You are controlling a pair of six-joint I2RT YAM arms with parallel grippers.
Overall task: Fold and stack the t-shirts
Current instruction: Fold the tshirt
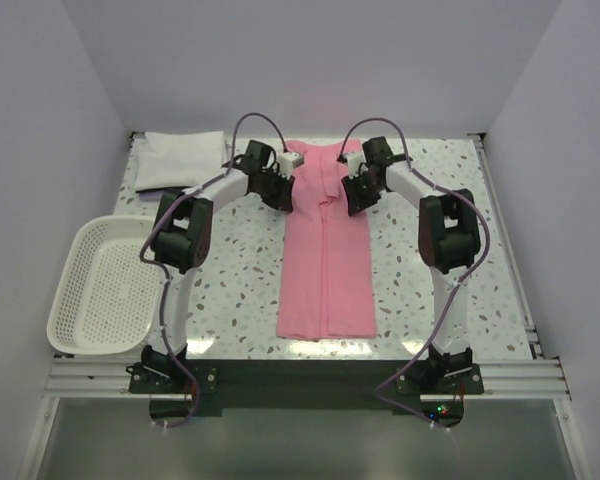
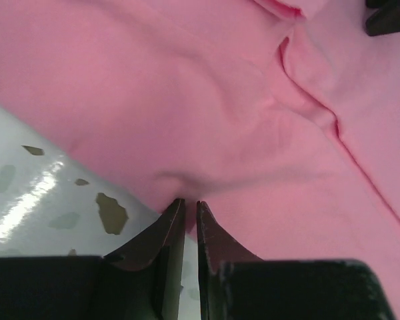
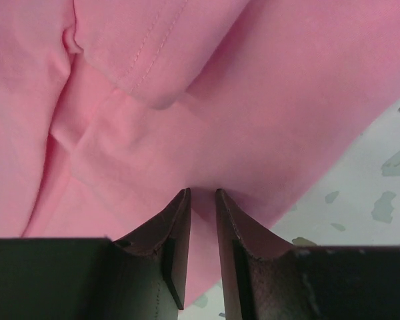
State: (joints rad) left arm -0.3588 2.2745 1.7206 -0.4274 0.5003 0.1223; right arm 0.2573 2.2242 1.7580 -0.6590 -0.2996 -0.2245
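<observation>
The pink t-shirt (image 1: 325,250) lies as a long narrow strip down the middle of the table, its sides folded in to a centre seam. My left gripper (image 1: 283,192) is shut on the pink t-shirt's left edge near its far end (image 2: 207,160). My right gripper (image 1: 358,195) is shut on the pink t-shirt's right edge (image 3: 207,147) opposite it. The white t-shirt (image 1: 180,160) lies as a folded rectangle at the far left corner of the table.
A white plastic mesh basket (image 1: 102,287) stands at the table's left edge beside the left arm. The speckled table (image 1: 240,270) shows on both sides of the pink strip. White walls close in the back and sides.
</observation>
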